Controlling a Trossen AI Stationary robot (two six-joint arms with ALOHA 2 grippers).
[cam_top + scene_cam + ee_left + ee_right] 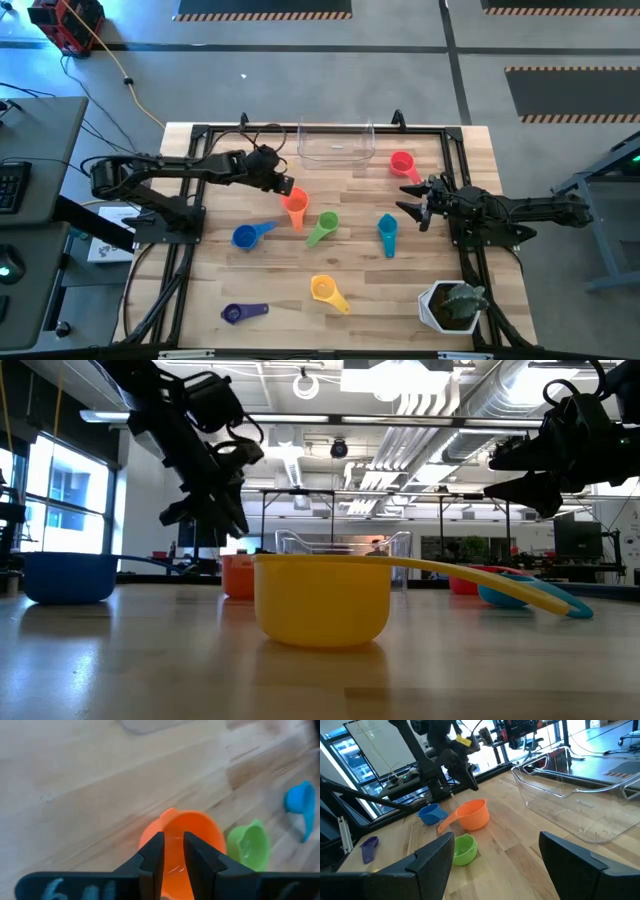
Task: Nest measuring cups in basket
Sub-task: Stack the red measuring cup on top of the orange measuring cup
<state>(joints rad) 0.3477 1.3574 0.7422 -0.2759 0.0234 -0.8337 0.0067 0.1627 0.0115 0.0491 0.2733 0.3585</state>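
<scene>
You are at the first pick: your left tool [285,187] hangs just over the orange measuring cup [295,205], and in the left wrist view its two fingers [152,857] stand close together with only a narrow slot between them, lined up over the cup's bowl; they do not appear to pinch anything yet, and the right wrist view shows the cup sitting on the bench [400,300] with the tool tips just above its bowl. Your next move, as I judge it, is to settle the fingers astride the rim or the handle, close on it, lift, and carry it to the clear basket [336,143] at the far edge of the bench.

Your right tool [420,200] waits with its fingers spread wide, between the red cup [402,164] and the teal cup [387,232], holding nothing.

The basket looks empty in the high view and in the right wrist view; no cup is inside it, so none of the nesting is done. The cups lie apart on the bench: red just beside the basket's right end, orange and the green cup [324,227] near each other mid-bench, the blue cup [248,234] to their left, the yellow cup [327,291] and the purple cup [240,312] nearer the front. The white plant pot [448,306] at the front right corner holds a small green plant and no cup.
</scene>
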